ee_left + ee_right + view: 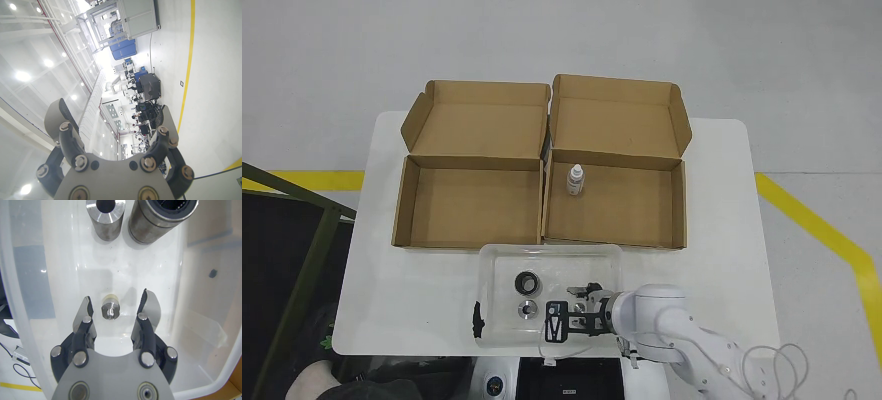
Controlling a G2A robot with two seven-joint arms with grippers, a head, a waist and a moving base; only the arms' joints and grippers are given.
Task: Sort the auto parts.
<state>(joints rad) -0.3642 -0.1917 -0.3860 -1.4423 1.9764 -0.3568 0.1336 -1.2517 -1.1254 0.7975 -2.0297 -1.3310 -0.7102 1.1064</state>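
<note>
A clear plastic bin [552, 248] at the table's front edge holds the loose parts. In the right wrist view a small hex-headed metal part [110, 309] lies on the bin floor [151, 262] between the fingers of my open right gripper [116, 297], closer to one finger and touching neither. Farther along the bin stand a plain steel sleeve [105, 219] and a larger linear bearing [160, 219]. From above, the right gripper [555, 322] is inside the bin beside the sleeve [529, 309] and the bearing [528, 282]. My left gripper [111, 111] is open, holds nothing and points up into the room.
Two open cardboard boxes stand behind the bin. The left box [472, 205] is bare inside. The right box [632, 205] holds a small white bottle-shaped part [576, 181]. The bin walls stand close on both sides of the right gripper.
</note>
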